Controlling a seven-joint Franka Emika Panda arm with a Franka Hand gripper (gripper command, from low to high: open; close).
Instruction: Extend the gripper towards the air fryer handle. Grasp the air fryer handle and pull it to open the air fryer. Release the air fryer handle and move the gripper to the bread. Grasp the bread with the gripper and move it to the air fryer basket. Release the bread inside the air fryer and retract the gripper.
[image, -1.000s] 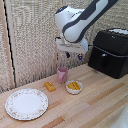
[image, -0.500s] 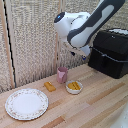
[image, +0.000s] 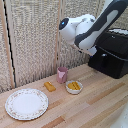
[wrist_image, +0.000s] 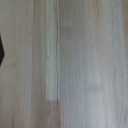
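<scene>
A pale wooden plank tabletop (image: 95, 107) runs across the scene before a woven reed wall screen (image: 35, 40). At the exterior view's right stands the large glossy black boxy air fryer (image: 112, 54), drawer closed. The thick white jointed arm (image: 92, 27) hangs above the table's middle; its gripper is wide open. The small golden-brown oblong bread (image: 50, 86) lies near a pink cup (image: 62, 75), a white bowl of yellow chunks (image: 74, 87) and a round patterned plate (image: 26, 103) at near left.
</scene>
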